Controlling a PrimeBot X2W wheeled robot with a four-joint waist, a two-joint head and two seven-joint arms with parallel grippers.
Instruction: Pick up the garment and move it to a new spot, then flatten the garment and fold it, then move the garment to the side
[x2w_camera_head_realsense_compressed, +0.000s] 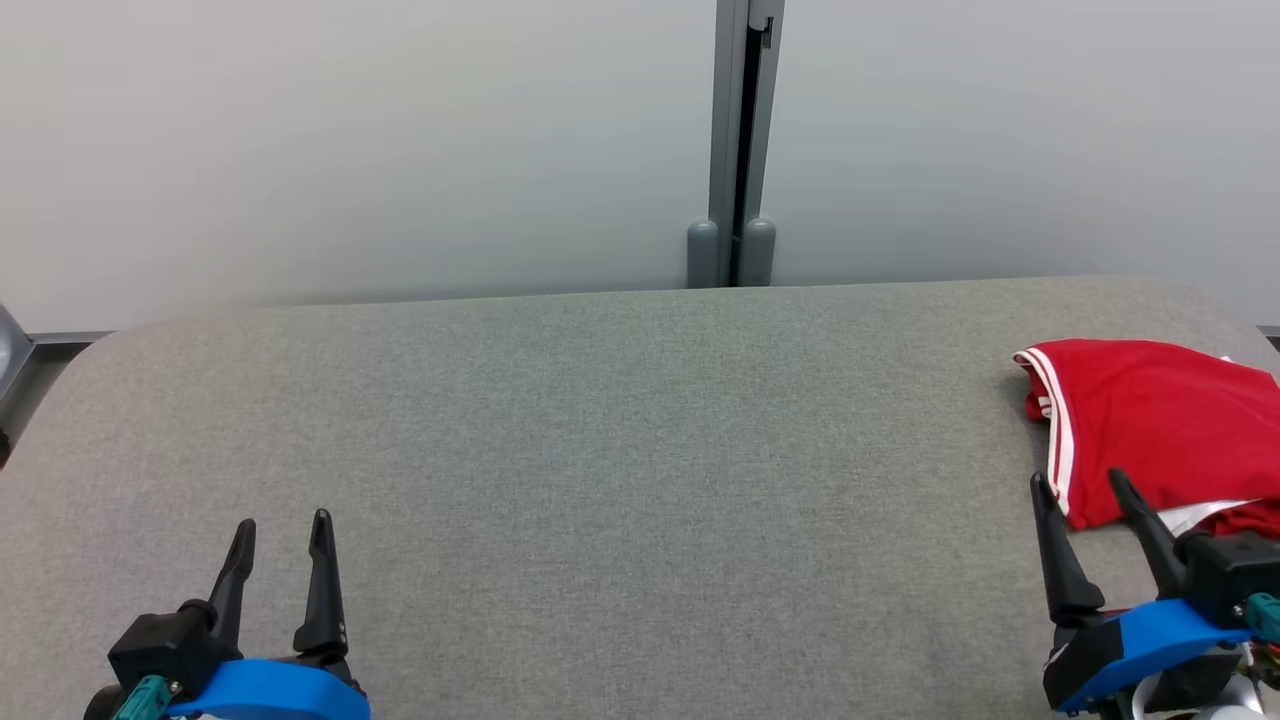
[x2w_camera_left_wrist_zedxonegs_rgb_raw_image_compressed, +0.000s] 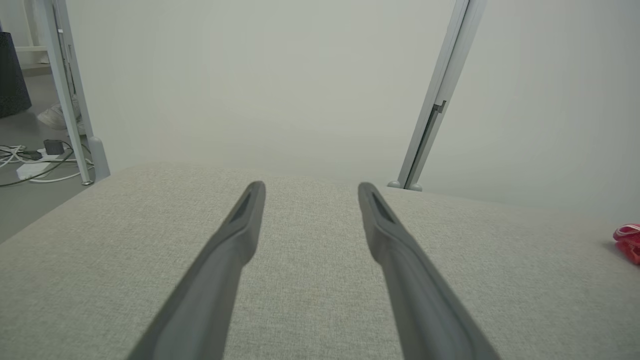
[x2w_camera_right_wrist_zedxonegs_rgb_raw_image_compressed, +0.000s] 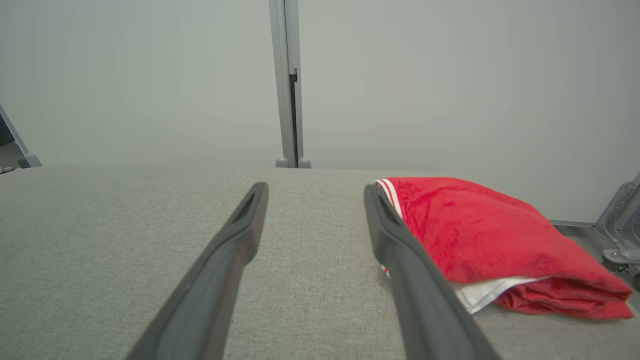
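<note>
folded red garment (x2w_camera_head_realsense_compressed: 1150, 420) at worktop (x2w_camera_head_realsense_compressed: 600, 450) right edge, looks soft, light, floppy; pinch the striped hem. left gripper (x2w_camera_head_realsense_compressed: 283, 520), right gripper (x2w_camera_head_realsense_compressed: 1079, 478) both spread, empty.

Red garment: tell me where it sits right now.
The red garment lies folded at the right end of the grey cushioned surface in the head view, just beyond the right gripper and far from the left gripper.

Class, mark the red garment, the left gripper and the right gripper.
red garment (x2w_camera_head_realsense_compressed: 1160, 420): head view, top red panel.
left gripper (x2w_camera_head_realsense_compressed: 284, 517): head view, between fingertips.
right gripper (x2w_camera_head_realsense_compressed: 1078, 475): head view, between fingertips.
</note>
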